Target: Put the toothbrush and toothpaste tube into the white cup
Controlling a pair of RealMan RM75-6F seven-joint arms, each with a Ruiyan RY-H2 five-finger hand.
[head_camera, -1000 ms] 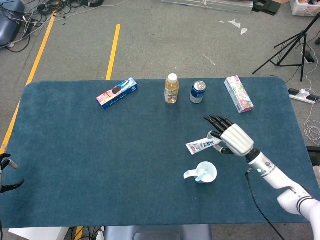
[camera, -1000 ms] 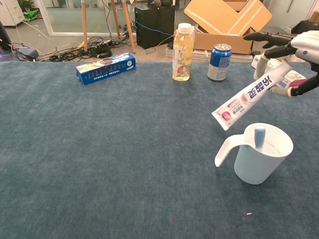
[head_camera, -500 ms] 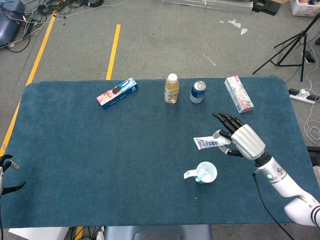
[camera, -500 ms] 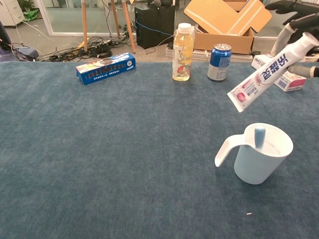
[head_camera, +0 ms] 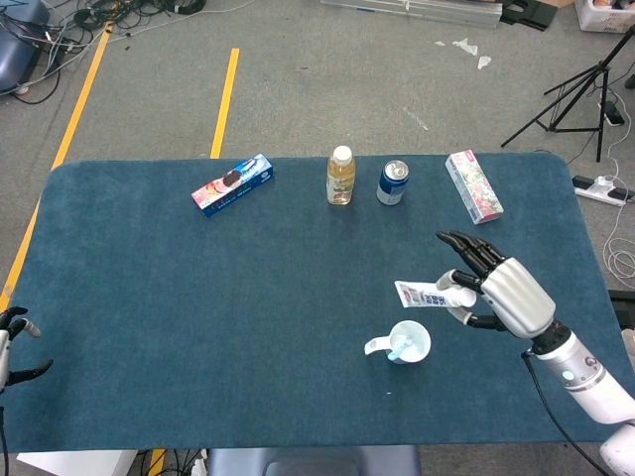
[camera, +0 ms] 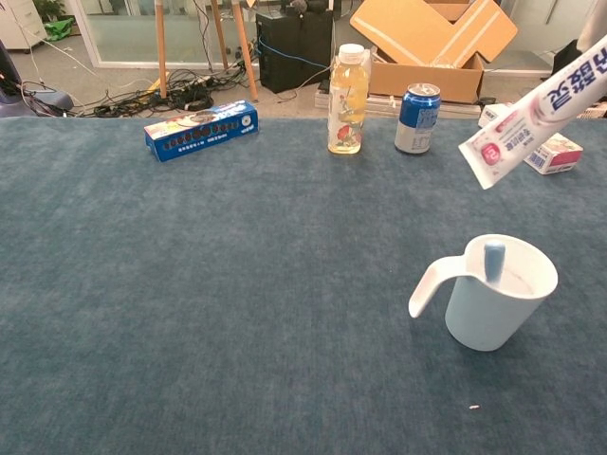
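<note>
— One relation decides the coming move: where does the white cup [head_camera: 408, 342] sit from the fingers [head_camera: 466, 250] holding the toothpaste tube [head_camera: 435, 295]?

— Below them and a little toward the robot, on the surface [head_camera: 149, 297]. In the head view the tube's free flat end overhangs the air just beyond the cup's far rim, not over the opening itself.

— And the tube's long axis?

— Tilted. In the chest view it slopes down from the upper right, flat end lowest, well above the cup. I judge it needs to stand steeper and come nearer the robot before it can drop in.

— Which hand is closer?

— The right hand [head_camera: 496, 290], plainly. It pinches the tube's cap end between thumb and a finger, the other fingers spread out straight past it. The left hand [head_camera: 12, 342] is at the left edge of the surface, well apart from everything; its fingers look apart and hold nothing.

— Is the toothbrush [head_camera: 400, 346] a problem?

— It's already in the cup, leaning against the wall on the handle side. The tube could knock it, so entry on the open side looks safer.
</note>
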